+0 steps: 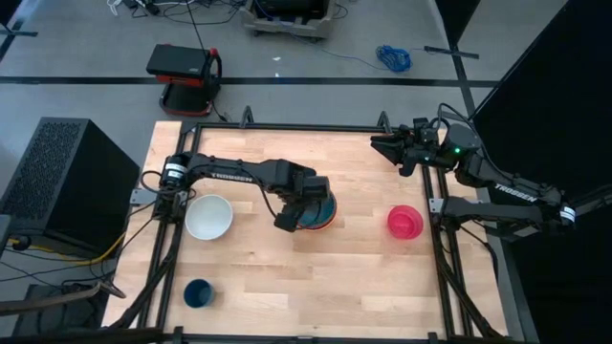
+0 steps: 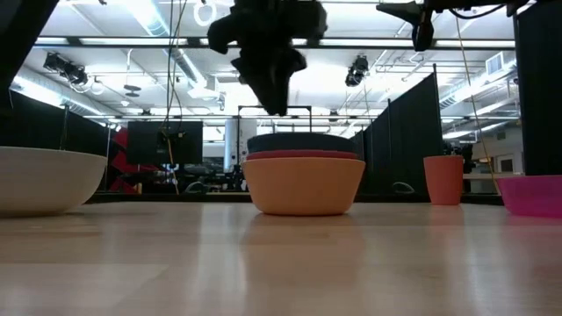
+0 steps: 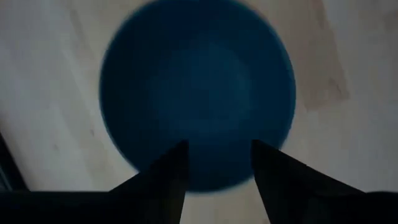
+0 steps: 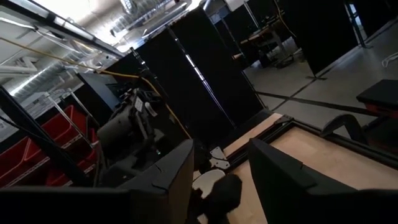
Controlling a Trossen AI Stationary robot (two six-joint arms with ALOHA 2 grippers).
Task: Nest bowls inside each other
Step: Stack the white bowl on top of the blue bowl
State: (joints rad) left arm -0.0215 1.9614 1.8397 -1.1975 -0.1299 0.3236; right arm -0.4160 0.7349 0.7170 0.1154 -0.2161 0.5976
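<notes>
Three bowls stand nested at mid-table: an orange bowl (image 2: 303,189) at the bottom, a red bowl (image 2: 303,155) in it, and a teal-blue bowl (image 3: 199,87) on top. My left gripper (image 2: 279,98) hangs open a little above this stack (image 1: 317,212), pointing down, with nothing between its fingers. A white bowl (image 1: 208,216) rests on its base to the stack's left. To the right of the stack a pink bowl (image 1: 404,222) also rests on its base. My right gripper (image 1: 378,143) waits open and level above the table's far right corner.
A small dark blue cup (image 1: 198,292) stands near the table's front left. A narrow orange cup (image 2: 443,179) stands toward the back right. A black frame (image 1: 287,125) rims the table. Bare wood lies between the stack and the pink bowl.
</notes>
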